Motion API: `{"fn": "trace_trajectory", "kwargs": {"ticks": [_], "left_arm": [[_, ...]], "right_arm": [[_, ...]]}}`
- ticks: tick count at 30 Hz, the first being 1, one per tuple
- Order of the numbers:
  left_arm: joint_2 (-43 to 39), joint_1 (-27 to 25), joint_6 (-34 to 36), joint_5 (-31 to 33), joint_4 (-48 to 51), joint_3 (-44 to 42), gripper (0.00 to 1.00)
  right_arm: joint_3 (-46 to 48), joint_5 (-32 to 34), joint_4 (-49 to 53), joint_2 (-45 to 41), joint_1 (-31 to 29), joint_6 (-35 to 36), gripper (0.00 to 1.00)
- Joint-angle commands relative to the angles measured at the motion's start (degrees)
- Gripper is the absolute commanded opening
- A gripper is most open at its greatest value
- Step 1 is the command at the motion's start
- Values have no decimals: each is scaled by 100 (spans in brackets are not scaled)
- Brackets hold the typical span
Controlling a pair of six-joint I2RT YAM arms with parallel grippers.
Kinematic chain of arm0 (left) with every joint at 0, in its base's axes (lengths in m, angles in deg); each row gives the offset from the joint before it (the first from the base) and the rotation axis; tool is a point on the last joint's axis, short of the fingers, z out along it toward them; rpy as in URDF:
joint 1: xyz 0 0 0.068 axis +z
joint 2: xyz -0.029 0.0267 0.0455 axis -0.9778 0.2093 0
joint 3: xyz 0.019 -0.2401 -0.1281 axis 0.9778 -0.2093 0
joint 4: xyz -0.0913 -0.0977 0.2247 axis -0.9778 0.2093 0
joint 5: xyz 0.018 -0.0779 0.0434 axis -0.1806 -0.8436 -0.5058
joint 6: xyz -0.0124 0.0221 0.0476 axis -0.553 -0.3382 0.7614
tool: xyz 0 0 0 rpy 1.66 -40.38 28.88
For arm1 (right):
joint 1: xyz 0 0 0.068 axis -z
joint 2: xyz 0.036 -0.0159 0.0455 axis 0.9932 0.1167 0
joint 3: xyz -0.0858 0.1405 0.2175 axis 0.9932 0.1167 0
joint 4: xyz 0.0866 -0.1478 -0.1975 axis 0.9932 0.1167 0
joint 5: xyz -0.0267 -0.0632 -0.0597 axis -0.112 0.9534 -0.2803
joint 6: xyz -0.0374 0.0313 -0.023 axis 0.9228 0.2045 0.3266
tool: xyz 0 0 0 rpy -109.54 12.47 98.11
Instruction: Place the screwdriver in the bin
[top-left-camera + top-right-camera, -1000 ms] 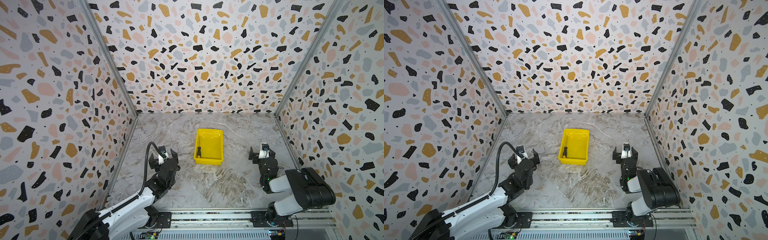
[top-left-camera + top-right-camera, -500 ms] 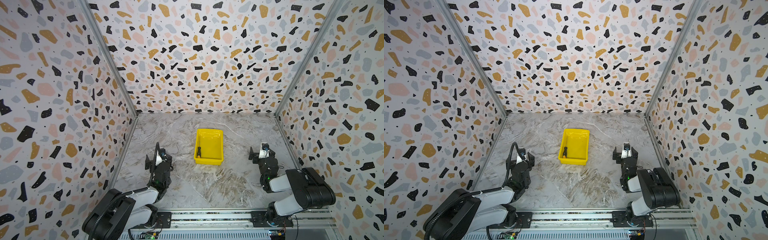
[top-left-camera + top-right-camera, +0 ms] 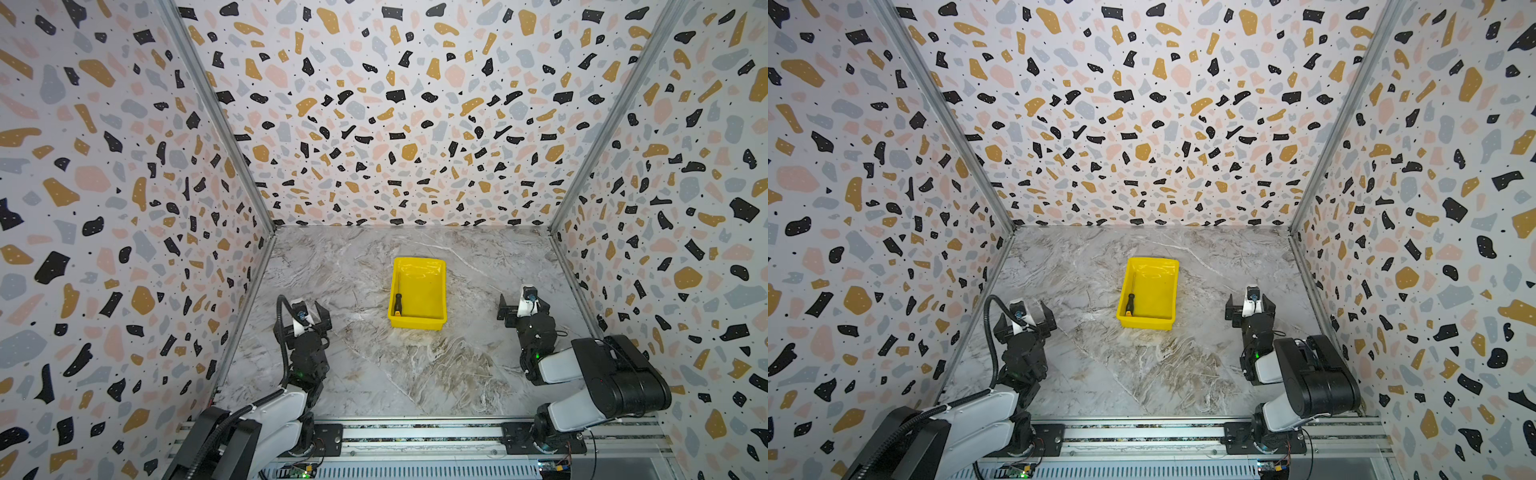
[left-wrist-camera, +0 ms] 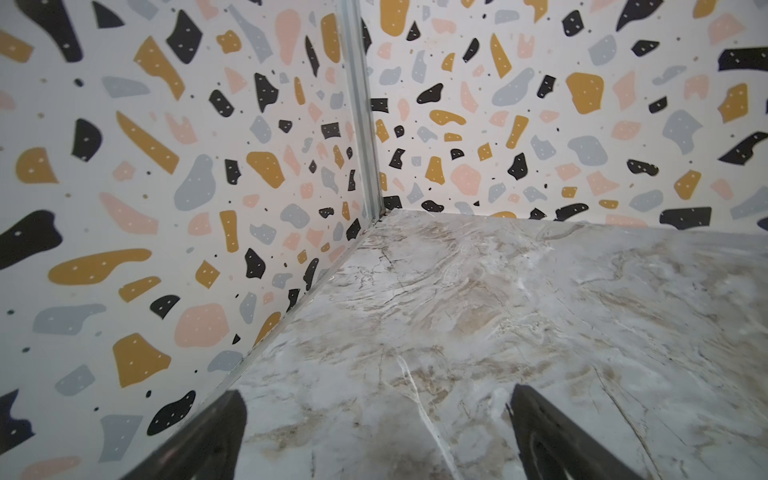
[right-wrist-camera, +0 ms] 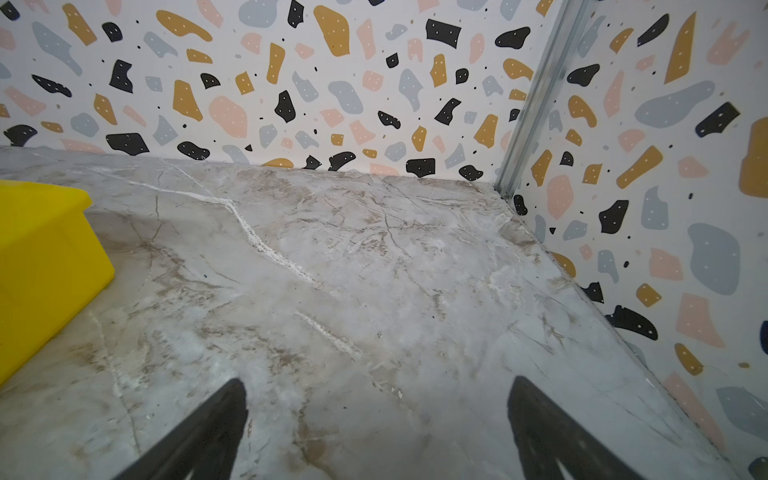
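Observation:
The yellow bin (image 3: 418,261) (image 3: 1153,261) stands mid-table in both top views, and its outer wall (image 5: 41,257) shows in the right wrist view. The screwdriver (image 3: 398,303) (image 3: 1131,304) lies inside along the bin's left wall, black handle toward the near end. My left gripper (image 3: 300,313) (image 3: 1023,316) sits left of the bin, well apart from it. It is open over bare marble (image 4: 374,415). My right gripper (image 3: 522,306) (image 3: 1250,306) rests to the bin's right, also open and empty (image 5: 376,403).
Terrazzo-patterned walls (image 3: 374,124) close in three sides, with metal corner posts (image 4: 365,124) (image 5: 532,104). A metal rail (image 3: 415,434) carrying both arm bases runs along the near edge. The tabletop is grey-brown marble (image 3: 395,374).
The left arm has folded back toward its base, and its gripper has swung away from the bin to the left and slightly toward the near edge. The right arm, bin and screwdriver have not moved.

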Motion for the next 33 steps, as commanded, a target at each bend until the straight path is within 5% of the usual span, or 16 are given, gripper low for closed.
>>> {"fn": "trace_trajectory", "kwargs": {"ticks": [1,9,13,16,33], "left_arm": [[211,96,-371,-311,-791,-91,100],[1165,112,-201,-679,-937,303,100],[1846,114,-56,-763,-1833,219,100],[1534,116,-155,-807,-1069,369,100],[1623,122,-108,-808,-1237,360,100]], "right_arm": [[-105,-18,-29,-81,22,-66,99],[-114,-30,-26,-81,19,-80,99],[-114,-26,-24,-81,21,-76,99],[-114,-35,-26,-78,30,-76,99],[-134,-89,17,-81,45,-81,99]]}}
